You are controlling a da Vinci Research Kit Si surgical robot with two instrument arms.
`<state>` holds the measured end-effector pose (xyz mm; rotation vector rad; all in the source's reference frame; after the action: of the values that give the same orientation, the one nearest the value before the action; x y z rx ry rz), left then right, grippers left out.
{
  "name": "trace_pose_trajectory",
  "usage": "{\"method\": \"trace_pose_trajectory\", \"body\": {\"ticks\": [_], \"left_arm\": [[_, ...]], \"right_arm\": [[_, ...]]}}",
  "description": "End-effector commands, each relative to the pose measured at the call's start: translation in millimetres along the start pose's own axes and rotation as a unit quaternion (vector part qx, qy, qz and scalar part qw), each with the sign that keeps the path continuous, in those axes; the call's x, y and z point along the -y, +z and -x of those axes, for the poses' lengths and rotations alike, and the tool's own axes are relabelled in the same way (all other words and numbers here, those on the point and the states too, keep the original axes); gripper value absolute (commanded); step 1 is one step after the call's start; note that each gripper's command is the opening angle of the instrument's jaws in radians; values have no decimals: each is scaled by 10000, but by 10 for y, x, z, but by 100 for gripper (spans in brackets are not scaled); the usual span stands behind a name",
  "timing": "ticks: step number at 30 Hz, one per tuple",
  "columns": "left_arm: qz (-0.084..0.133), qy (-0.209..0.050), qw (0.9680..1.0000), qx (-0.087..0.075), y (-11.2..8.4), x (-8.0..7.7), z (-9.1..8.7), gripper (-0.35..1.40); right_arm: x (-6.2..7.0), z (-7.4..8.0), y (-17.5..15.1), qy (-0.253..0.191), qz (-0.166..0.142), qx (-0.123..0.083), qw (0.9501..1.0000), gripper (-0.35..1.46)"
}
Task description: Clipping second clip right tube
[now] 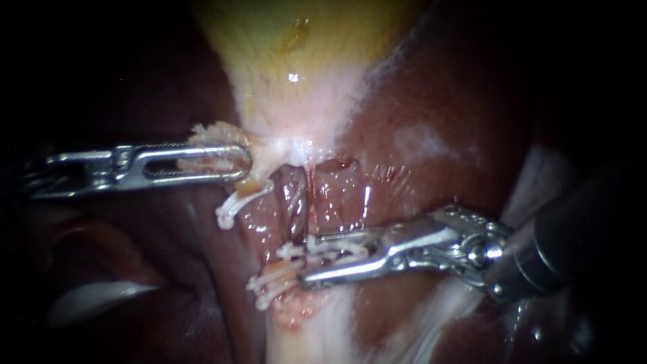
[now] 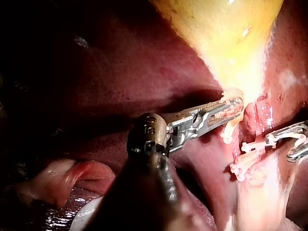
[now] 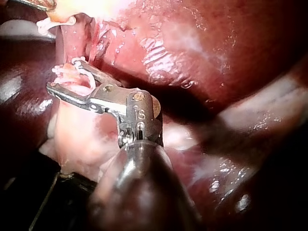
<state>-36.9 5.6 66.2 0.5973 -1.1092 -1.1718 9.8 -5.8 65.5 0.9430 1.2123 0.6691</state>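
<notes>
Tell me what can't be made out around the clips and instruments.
Endoscope view: the tube where the right instrument's jaws, open with a clip between them, cross it; they cover it.
Endoscope view: how much gallbladder the left instrument's shut jaws grip; they cover it.
Left wrist view: the right instrument's shaft, cut off by the edge.
Right wrist view: the left instrument, almost wholly past the edge.

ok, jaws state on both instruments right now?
Left instrument: jaws shut on gallbladder tissue.
Right instrument: jaws open with a white clip between them, standing apart.
</notes>
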Motion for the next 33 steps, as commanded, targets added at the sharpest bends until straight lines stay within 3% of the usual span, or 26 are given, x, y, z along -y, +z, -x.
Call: {"method": "trace_pose_trajectory", "body": {"ticks": [1,5,13,33], "left_arm": [[-2,0,10000,1,0,0,0,-35],[-2,0,10000,1,0,0,0,-35],[-2,0,10000,1,0,0,0,-35],[-13,2,10000,-5,1,0,0,-35]], "right_arm": [[0,0,-2,-79,-9,7,10000,45],[-2,0,-4,-375,2,5,9993,45],[-11,0,-11,-492,104,6,9987,45],[-38,12,-7,-393,211,27,9990,45]]}}
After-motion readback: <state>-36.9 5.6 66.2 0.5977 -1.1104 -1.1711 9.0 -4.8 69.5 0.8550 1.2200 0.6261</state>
